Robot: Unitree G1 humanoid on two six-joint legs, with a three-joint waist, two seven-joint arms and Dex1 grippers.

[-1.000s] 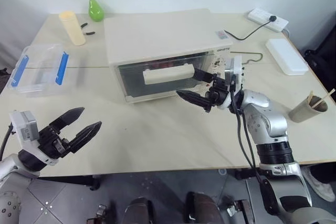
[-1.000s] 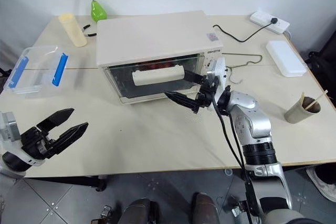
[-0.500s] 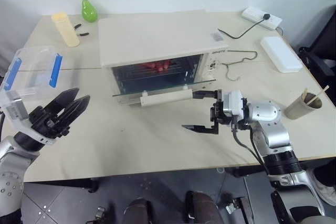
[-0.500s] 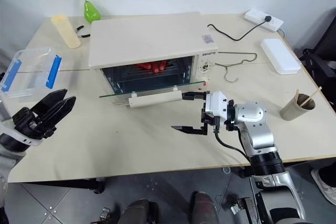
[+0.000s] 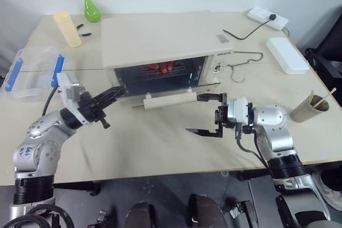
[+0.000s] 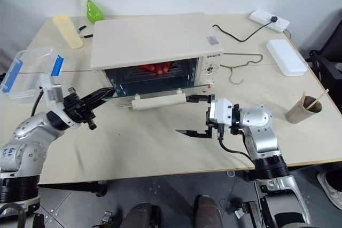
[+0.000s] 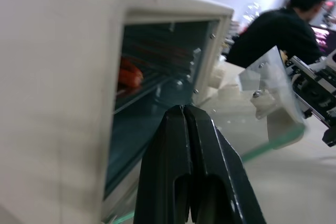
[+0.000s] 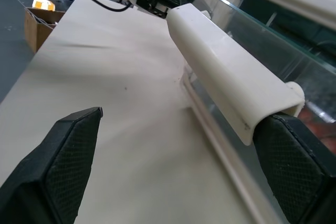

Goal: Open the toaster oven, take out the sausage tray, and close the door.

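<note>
now left tool (image 5: 118, 91) shut, empty

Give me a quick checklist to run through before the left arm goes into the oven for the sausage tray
1. Door down far enough: not ok; the glass is only part-way down, though the toaster oven mouth is uncovered.
2. Sausage tray located: ok; red sausages show on the rack, toward the back. The tray's own edge: cannot tell.
3. Left gripper ready to grasp: not ok; its fingers are shut, tips at the left corner of the oven mouth. It would likely need to open first.
4. Right gripper out of the way: not ok; jaws wide open, one finger at the right end of the handle.
5. Table in front free for setting down: ok.
</note>
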